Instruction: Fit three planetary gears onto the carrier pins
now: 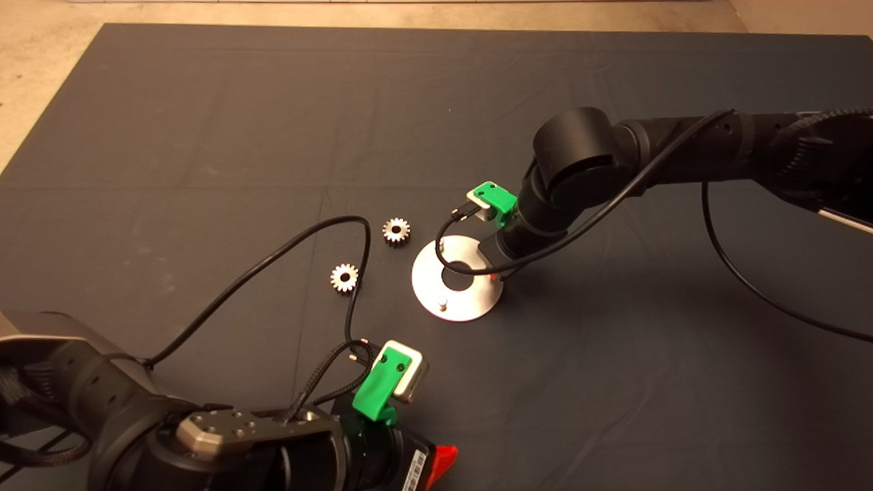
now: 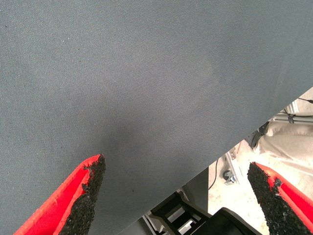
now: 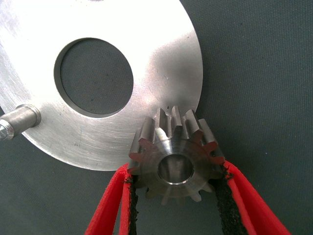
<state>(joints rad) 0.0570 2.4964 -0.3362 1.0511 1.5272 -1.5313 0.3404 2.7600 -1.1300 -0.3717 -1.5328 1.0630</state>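
Note:
The shiny steel disc (image 1: 436, 273) lies at the mat's middle. One carrier pin (image 1: 442, 301) stands near its front edge and also shows in the right wrist view (image 3: 22, 120); another pin stands near its back-left edge. My right gripper (image 1: 492, 276) is at the disc's right rim (image 3: 161, 63), shut on a planetary gear (image 3: 176, 161) held over that rim. Silvery metal shows in its bore; I cannot tell whether it is a pin. Two more gears (image 1: 396, 231) (image 1: 344, 277) lie flat on the mat left of the disc. My left gripper (image 1: 443, 464) is parked at the lower left, open and empty (image 2: 176, 178).
Black cables loop from both wrists, one over the mat beside the nearer gear (image 1: 354, 300) and one across the disc's left part (image 1: 440, 249). The left wrist view shows the mat's edge with floor and a frame (image 2: 234, 171) beyond it.

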